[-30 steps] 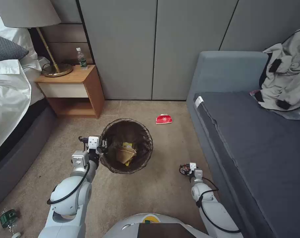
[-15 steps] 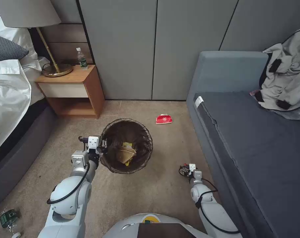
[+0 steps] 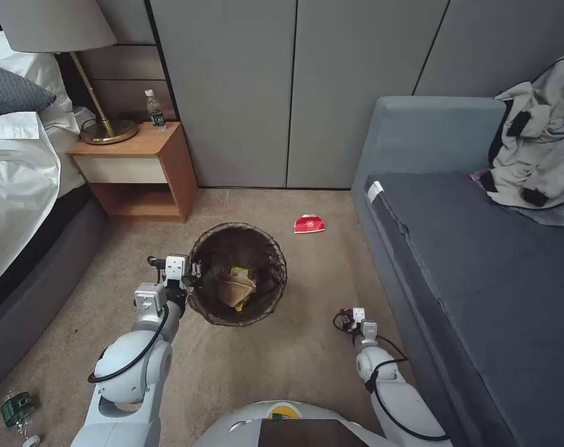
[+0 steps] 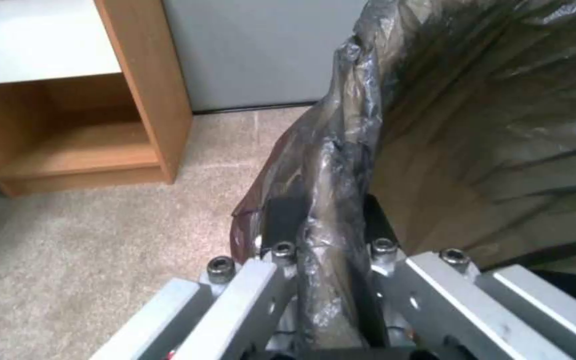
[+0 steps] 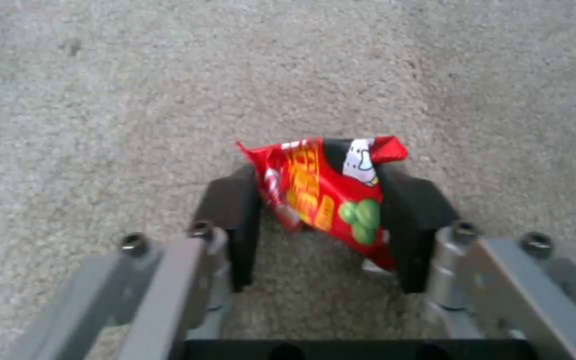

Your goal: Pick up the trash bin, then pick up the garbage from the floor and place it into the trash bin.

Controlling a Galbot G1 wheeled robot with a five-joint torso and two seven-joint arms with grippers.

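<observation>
The left gripper (image 4: 325,235) pinches the trash bin (image 3: 238,273) by its bagged rim. The right gripper (image 5: 321,200) is closing on a red wrapper (image 5: 325,192) between its fingers.

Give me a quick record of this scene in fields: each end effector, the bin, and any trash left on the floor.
left end effector: shut on bin rim
right end effector: closing on red wrapper, low over carpet
bin: held above carpet; yellow wrapper and tan bag inside
floor trash: red-and-white carton near sofa; green bottle by bed
</observation>
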